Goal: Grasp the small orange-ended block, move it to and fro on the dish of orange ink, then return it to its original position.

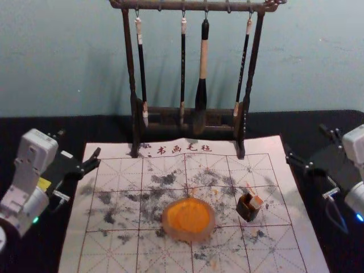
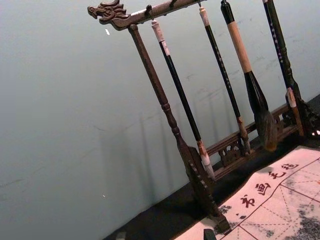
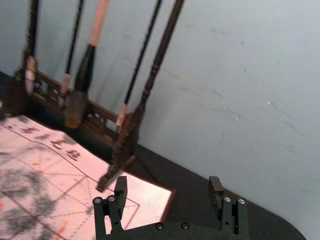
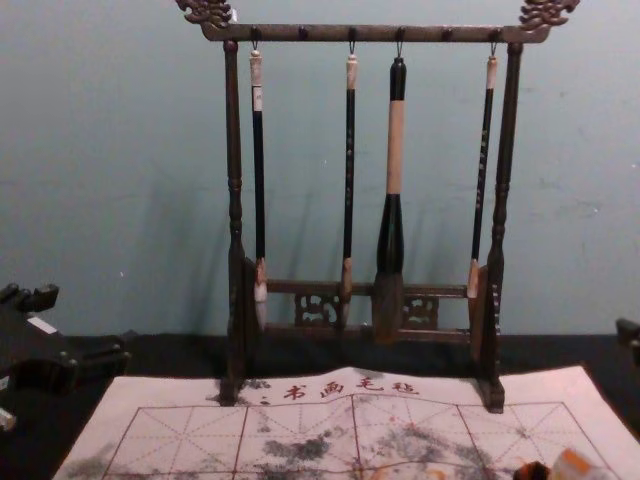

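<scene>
Block [image 1: 256,202], small, orange-ended: resting ungripped against a small dark box [image 1: 247,210], just right of the orange-ink dish [image 1: 188,218], on the mat [image 1: 111,253]. Left gripper [image 1: 79,143] and right gripper [image 1: 305,139]: hovering at either side of the mat, fingers gaping, holding nothing. Progress: you are seemingly facing the whole job, with grasping, inking and returning all pending. Head view: giving you dish and block from above. Chest view: giving you the block cropped at the lower edge, plus the rack [image 4: 300,33] with its carved ends.
</scene>
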{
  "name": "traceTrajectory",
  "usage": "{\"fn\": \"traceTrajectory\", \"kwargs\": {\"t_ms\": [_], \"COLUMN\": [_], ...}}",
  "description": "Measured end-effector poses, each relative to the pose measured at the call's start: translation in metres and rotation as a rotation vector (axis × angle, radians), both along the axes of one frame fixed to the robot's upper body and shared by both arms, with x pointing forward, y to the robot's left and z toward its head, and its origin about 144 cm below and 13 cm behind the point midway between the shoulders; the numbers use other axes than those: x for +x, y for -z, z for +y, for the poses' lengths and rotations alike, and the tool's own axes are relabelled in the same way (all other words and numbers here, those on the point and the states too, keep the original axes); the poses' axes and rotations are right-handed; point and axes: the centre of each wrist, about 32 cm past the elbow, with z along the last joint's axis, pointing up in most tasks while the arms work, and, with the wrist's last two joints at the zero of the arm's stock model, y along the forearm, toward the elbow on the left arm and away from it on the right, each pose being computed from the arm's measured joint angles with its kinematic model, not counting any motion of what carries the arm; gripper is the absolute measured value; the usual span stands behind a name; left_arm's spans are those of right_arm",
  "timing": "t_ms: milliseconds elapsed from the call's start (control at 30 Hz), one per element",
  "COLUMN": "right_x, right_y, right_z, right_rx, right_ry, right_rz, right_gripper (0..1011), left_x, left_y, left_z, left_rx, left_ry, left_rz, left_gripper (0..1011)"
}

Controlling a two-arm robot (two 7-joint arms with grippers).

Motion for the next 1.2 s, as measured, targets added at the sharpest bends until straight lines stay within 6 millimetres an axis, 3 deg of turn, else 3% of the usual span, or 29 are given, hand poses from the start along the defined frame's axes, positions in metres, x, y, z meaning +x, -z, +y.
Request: {"fn": "traceTrajectory", "kwargs": {"t_ms": [267,533,1200], "right_x": [-0.027,-0.049,-0.05], "right_y": [-0.009,-0.014,-0.001], "right_z": [-0.009,-0.005,0.008], "right_rx": [0.059,0.1,0.067], "right_ry": [-0.144,-0.308,-0.395], "right_rz": [-0.019,0.055,0.258], "right_gripper": [1002,1000,1002], "left_x": [0.0,0.0,0.0], "left_y": [0.0,0.0,0.0], "left_z": [0.0,0.0,0.0], "left_rx": [0.0,0.0,0.0], "left_ry": [0.0,0.0,0.0], "left_rz": [0.0,0.0,0.0], "left_gripper": [1001,1001,1001]}}
